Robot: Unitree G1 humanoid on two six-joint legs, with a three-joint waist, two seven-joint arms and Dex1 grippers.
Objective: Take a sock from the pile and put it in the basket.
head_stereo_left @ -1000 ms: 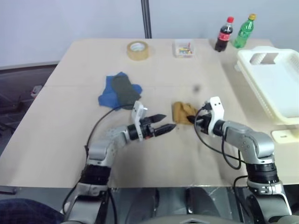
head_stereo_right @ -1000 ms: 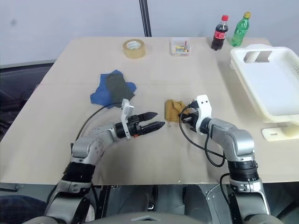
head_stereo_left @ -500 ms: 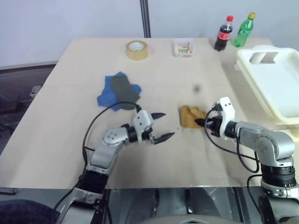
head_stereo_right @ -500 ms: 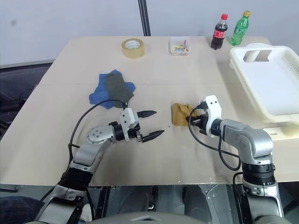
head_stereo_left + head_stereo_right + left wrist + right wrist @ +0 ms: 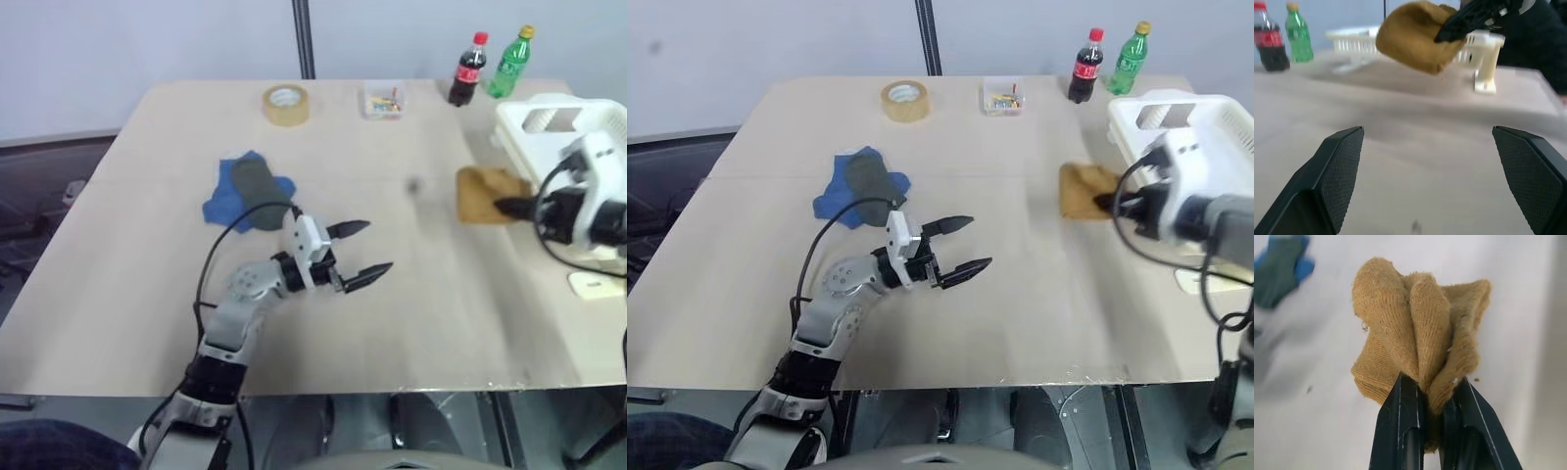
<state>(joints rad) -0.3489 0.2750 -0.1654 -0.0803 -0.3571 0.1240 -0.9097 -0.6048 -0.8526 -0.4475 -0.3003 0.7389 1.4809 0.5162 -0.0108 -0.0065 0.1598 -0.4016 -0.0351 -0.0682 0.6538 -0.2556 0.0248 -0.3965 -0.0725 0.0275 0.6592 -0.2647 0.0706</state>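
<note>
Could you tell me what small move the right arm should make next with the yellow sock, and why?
Probably carry it a little further right, over the basket, before opening. The right gripper is shut on the mustard sock, which hangs above the table just short of the basket's near rim.

Mustard sock (image 5: 1418, 350) – bunched and folded, pinched at its lower edge between the closed fingers of the right end effector (image 5: 1432, 404), hanging clear of the tabletop (image 5: 411, 294) just beside the basket's near-left corner. Pile (image 5: 248, 191) – blue socks with a dark grey-green one on top, flat and overlapping, on the left-centre tabletop, well apart from the basket. Basket (image 5: 549, 122) – white plastic, rectangular, slotted sides, handle cut-out, at the right tabletop edge.
</note>
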